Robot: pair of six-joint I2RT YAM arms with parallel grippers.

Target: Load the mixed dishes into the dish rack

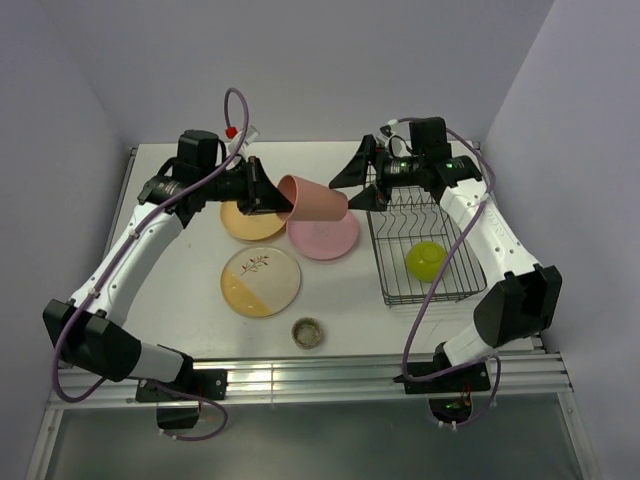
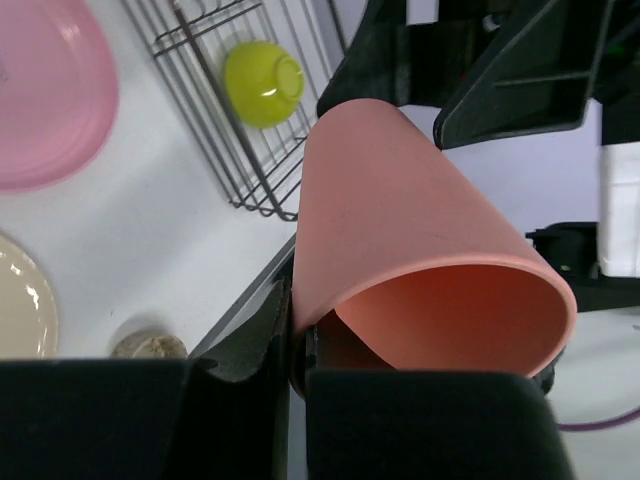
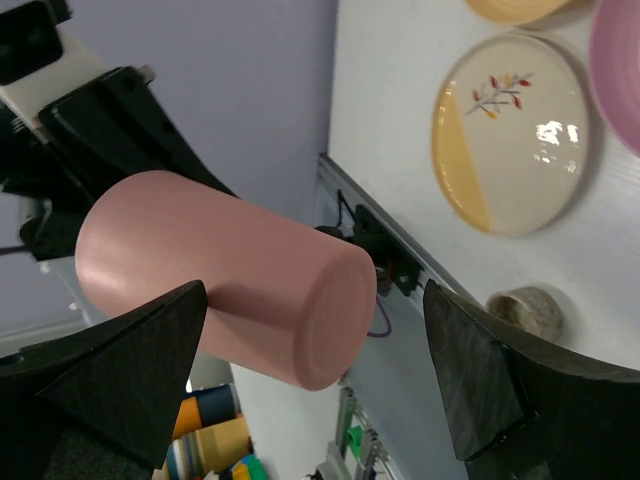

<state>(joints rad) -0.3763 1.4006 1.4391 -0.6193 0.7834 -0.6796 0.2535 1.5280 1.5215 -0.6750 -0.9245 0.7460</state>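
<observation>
Handover in mid-air: the left hand (image 1: pixel 264 192) is clenched on the rim of the pink cup (image 1: pixel 315 198), base pointing to 3 o'clock between the wide-open, empty right hand (image 1: pixel 354 184), which I reckon must close before carrying it to the dish rack (image 1: pixel 386 272) at 4 o'clock.

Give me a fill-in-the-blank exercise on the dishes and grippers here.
1. The left gripper holds the pink cup by its ___.
2. The right gripper is ___, fingers either side of the cup's base.
3. The only dish in the rack is the ___ bowl.
Missing words: rim, open, green.
</observation>
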